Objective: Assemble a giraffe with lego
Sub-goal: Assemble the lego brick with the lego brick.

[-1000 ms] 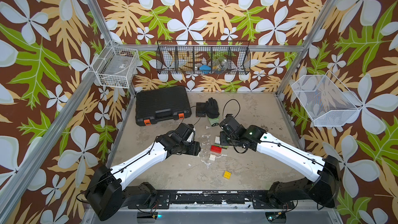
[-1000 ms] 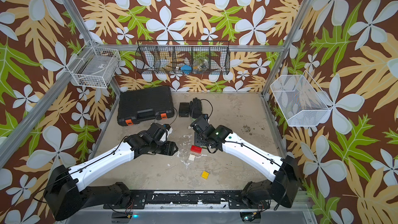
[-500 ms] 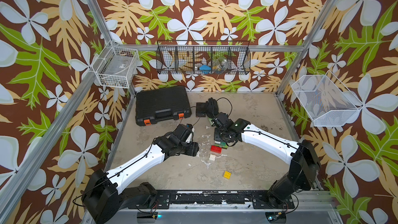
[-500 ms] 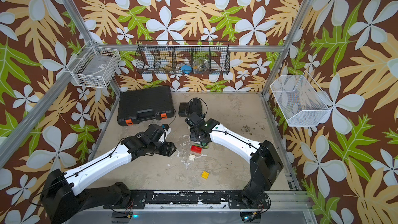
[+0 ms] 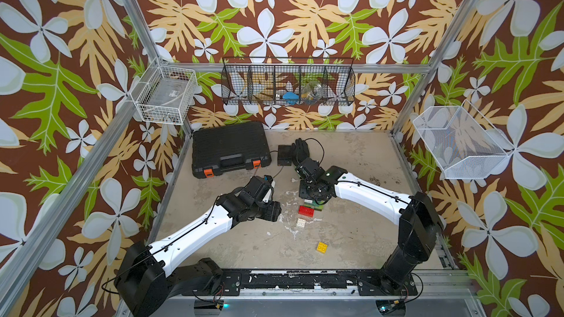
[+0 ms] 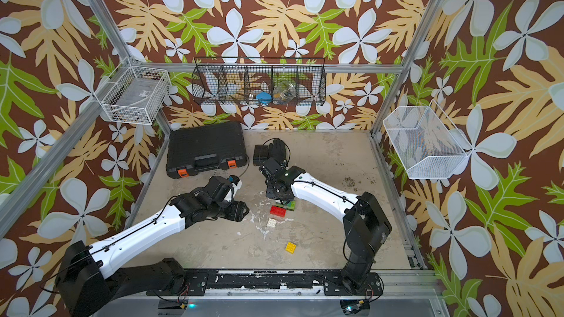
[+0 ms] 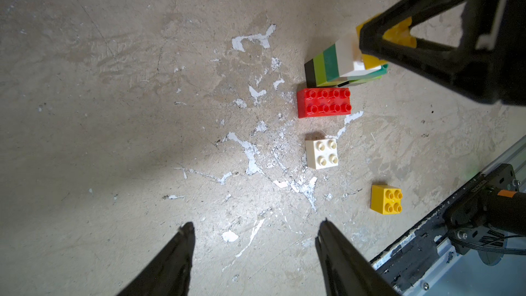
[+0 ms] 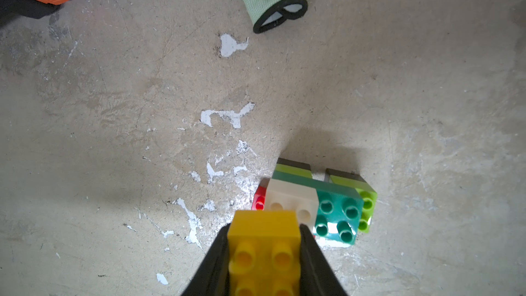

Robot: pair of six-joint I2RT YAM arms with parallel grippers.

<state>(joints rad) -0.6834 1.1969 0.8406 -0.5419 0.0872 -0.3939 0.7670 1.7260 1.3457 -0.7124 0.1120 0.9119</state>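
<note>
Stock on hand, as I see it from my desk.

Right gripper [image 8: 264,227]: clenched on a yellow brick [image 8: 263,254], one finger on each side wall, studs facing the wrist.

Giraffe [image 7: 333,66]: part built, standing on the floor [image 7: 113,109] straight below those fingertips. It has black and lime legs, a dark green body [image 8: 337,214] and a white brick [image 8: 293,197] on one end. The body's long axis runs along the closing line of the fingers and sticks out past one of them. The yellow brick is on or just above the white brick. I cannot tell whether it has seated, so I judge a straight push down comes next.

Left gripper [image 7: 255,224]: released, empty, apart from the giraffe.

Ahead of its fingertips: red brick [image 7: 324,102], just beside the legs, long axis parallel to that gripper's opening; spare white brick [image 7: 321,150]; spare yellow brick [image 7: 386,199]. The left arm is free for these.
</note>
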